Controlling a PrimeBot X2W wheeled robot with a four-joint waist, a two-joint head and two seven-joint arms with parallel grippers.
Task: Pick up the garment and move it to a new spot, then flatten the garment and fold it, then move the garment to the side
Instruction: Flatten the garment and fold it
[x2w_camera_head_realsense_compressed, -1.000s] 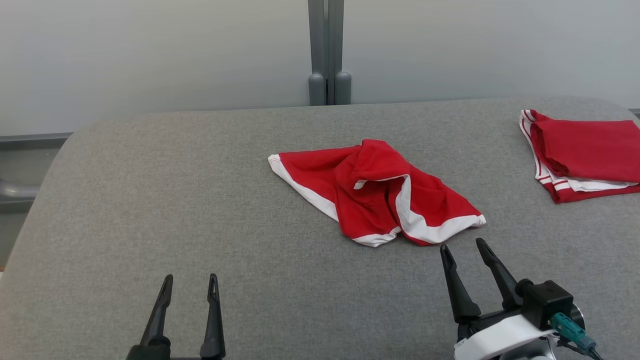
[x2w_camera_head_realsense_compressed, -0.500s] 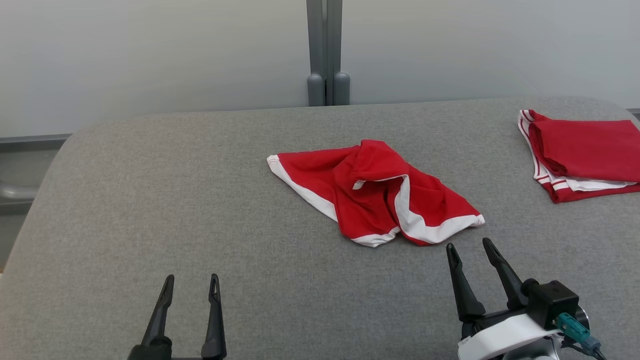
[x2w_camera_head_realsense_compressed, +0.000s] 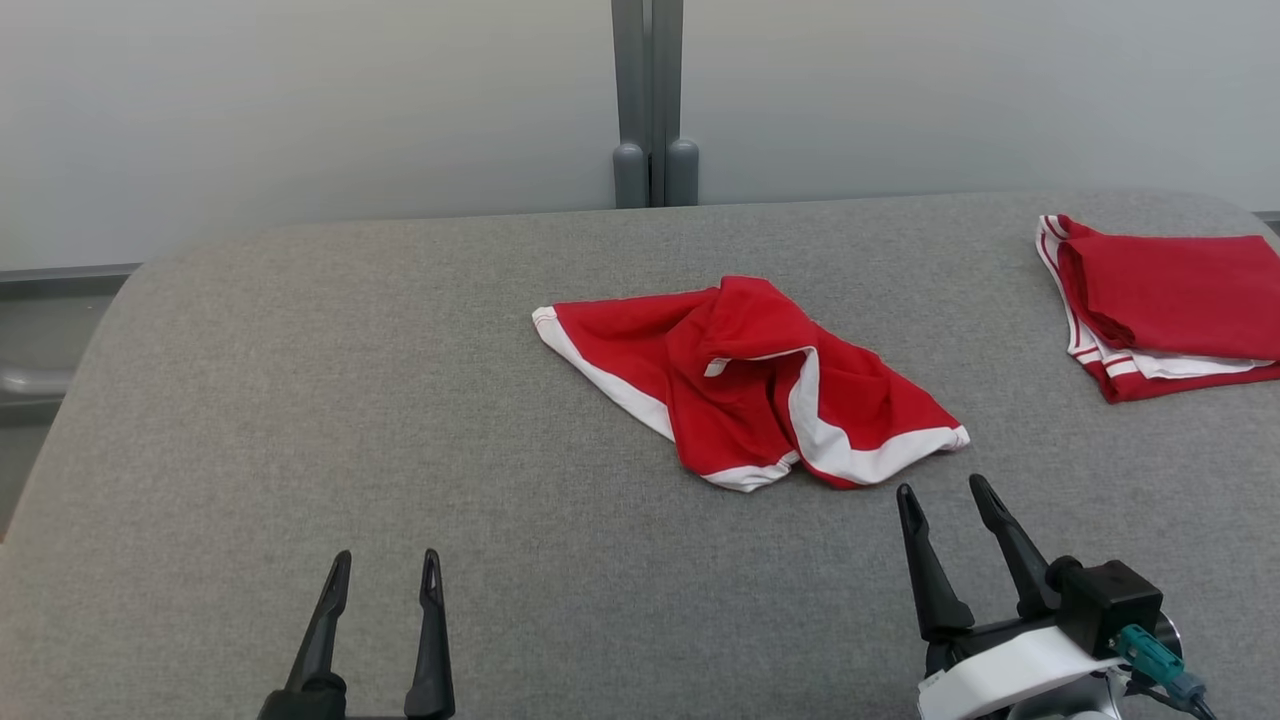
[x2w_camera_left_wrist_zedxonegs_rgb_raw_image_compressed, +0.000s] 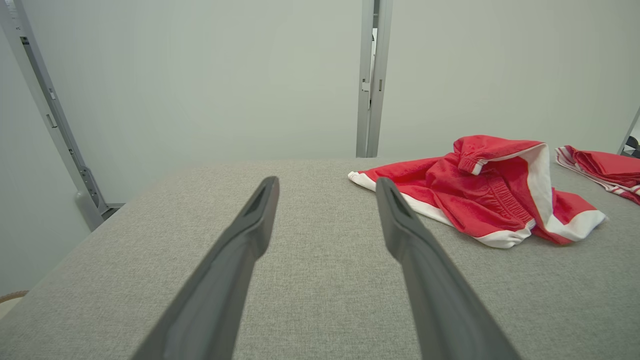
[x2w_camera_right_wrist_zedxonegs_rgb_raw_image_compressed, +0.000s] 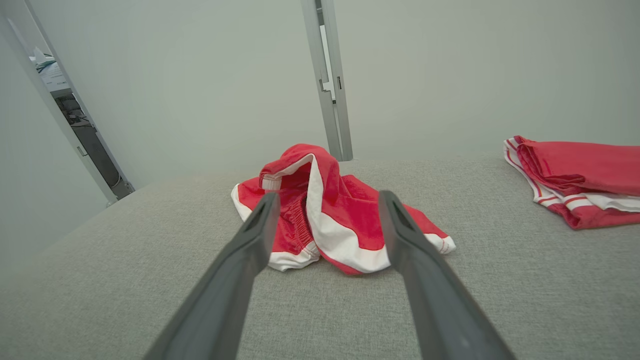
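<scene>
A crumpled red garment (x2w_camera_head_realsense_compressed: 745, 380) with white trim lies bunched in the middle of the grey table (x2w_camera_head_realsense_compressed: 300, 380); it also shows in the left wrist view (x2w_camera_left_wrist_zedxonegs_rgb_raw_image_compressed: 480, 190) and the right wrist view (x2w_camera_right_wrist_zedxonegs_rgb_raw_image_compressed: 340, 210). My right gripper (x2w_camera_head_realsense_compressed: 943, 492) stands open just short of the garment's near white edge, with nothing between its fingers. My left gripper (x2w_camera_head_realsense_compressed: 388, 560) is open and empty at the lower left, well clear of the garment.
A second red garment (x2w_camera_head_realsense_compressed: 1165, 305) with white stripes lies folded at the table's far right. A grey post (x2w_camera_head_realsense_compressed: 650, 100) stands behind the table against a pale wall. The table's left edge (x2w_camera_head_realsense_compressed: 60, 420) curves away.
My right gripper has shifted slightly right. The garment lies as before and the left gripper has not moved.
</scene>
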